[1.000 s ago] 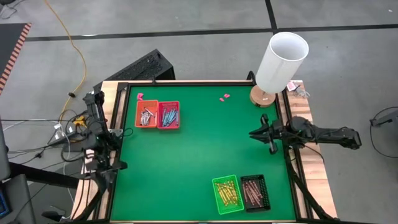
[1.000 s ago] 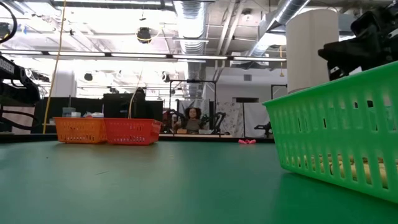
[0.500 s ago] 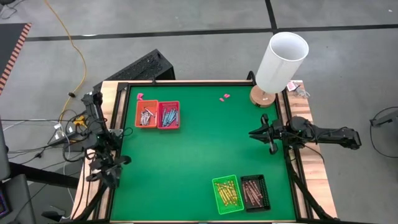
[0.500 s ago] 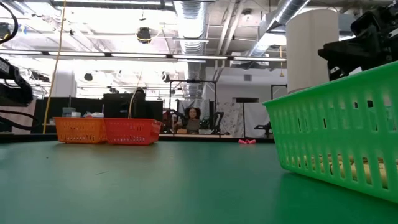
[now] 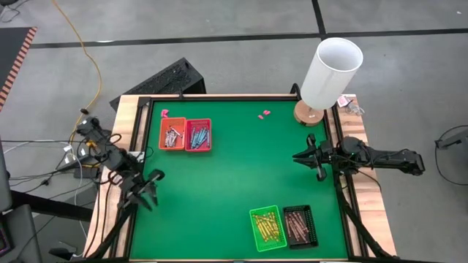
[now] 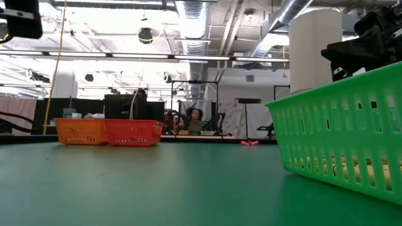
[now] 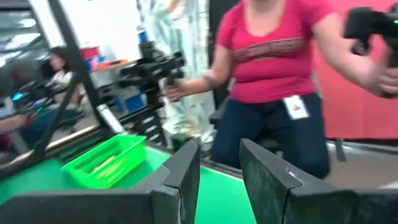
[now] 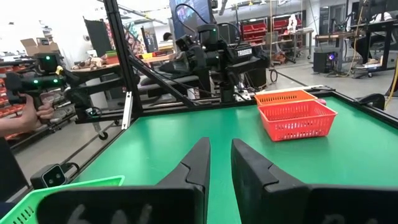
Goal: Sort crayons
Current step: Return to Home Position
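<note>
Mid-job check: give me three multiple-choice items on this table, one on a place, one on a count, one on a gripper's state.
1. The green bin sits: A) beside the white cylinder B) alone in the middle C) beside the black bin
2. Bins on the table: A) four B) two C) six
3. The right gripper is: A) shut on a crayon B) open, empty C) out of view
Answers: C, the two stand side by side in the high view; A, the orange bin and red bin join them; B, its wrist view shows a bare gap between the fingers.
</note>
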Available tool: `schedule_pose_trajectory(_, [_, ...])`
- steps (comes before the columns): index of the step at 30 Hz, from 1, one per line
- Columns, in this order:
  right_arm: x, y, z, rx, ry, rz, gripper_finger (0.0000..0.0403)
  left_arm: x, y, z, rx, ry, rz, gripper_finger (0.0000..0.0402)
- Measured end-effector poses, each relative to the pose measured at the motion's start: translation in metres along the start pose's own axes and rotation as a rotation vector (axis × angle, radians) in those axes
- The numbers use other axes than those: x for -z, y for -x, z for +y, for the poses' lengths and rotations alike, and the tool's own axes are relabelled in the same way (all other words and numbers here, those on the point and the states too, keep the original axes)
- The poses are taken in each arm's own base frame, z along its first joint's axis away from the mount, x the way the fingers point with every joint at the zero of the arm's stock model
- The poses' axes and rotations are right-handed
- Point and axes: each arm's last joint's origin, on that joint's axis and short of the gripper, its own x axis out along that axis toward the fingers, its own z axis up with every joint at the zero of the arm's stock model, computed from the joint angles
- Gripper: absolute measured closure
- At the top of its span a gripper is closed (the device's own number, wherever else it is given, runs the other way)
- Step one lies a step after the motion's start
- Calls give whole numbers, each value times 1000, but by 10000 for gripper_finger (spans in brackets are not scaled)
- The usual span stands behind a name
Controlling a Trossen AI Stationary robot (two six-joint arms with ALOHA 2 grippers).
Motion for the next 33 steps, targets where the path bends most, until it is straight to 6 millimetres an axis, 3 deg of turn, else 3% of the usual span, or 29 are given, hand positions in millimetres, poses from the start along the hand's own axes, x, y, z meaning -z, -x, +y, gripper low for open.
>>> schedule_pose_trajectory(7, [0, 0, 0, 0, 15, 2, 335, 3, 3, 14, -23, 13, 6, 297])
schedule_pose_trajectory(10, [0, 0, 0, 1, 22, 3, 335, 5, 5, 24, -174, 59, 37, 297])
schedule_pose_trajectory(16, [1, 0, 0, 2, 27, 4, 335, 16, 12, 38, -553, 315, 112, 297])
schedule_pose_trajectory(22, [1, 0, 0, 3, 36, 6, 335, 12, 10, 33, -323, 204, 88, 297])
schedule_pose_trajectory(33, [1, -1, 0, 5, 50, 12, 335, 16, 12, 37, -491, 255, 127, 297])
